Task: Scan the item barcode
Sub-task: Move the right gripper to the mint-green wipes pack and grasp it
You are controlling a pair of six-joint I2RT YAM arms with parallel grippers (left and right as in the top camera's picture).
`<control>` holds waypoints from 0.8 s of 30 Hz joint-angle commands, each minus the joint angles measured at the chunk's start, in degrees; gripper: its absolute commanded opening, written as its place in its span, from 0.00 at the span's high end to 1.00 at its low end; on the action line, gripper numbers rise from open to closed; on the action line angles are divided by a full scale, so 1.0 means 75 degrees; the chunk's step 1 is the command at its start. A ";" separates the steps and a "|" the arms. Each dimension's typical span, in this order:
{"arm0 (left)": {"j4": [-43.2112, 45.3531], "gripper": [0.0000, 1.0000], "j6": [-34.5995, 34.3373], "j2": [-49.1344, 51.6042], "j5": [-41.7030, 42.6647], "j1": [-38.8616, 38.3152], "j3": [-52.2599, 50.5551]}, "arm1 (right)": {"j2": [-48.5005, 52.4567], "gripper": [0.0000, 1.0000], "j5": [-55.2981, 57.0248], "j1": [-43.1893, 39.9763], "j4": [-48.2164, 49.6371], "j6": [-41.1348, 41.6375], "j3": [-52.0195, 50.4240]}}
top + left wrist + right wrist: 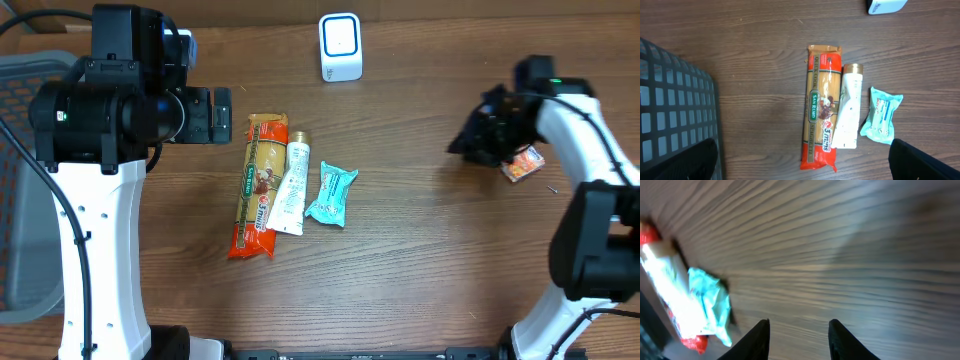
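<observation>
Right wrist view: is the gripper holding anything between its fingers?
No, the right gripper stands open, with only the bare wooden table showing in its gap.

The left arm [95, 250] stands upright well to the left of the white scanner [340, 47]. Its left gripper [218, 115] points rightward, below and left of the scanner, with the jaws spread wide and empty. The right arm [590, 170] bends in from below and right of the scanner, and its right gripper [478, 135] is aimed leftward, fingers [759, 340] parted a little with nothing between them.
</observation>
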 commanded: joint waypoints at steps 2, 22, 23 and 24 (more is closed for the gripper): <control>0.0012 0.00 0.0146 0.0047 -0.0012 -0.0050 0.0058 | -0.0224 0.61 -0.0122 0.0866 0.0309 0.0455 0.0152; 0.0012 0.00 0.0146 0.0047 -0.0012 -0.0050 0.0058 | 0.0303 0.65 0.0338 0.3672 0.1932 0.2060 -0.0114; 0.0012 0.00 0.0146 0.0047 -0.0012 -0.0050 0.0058 | 0.0344 0.66 0.0341 0.3756 0.1926 0.2063 -0.0114; 0.0012 0.00 0.0146 0.0047 -0.0012 -0.0050 0.0058 | 0.0411 0.66 0.0341 0.3861 0.1929 0.2063 -0.0114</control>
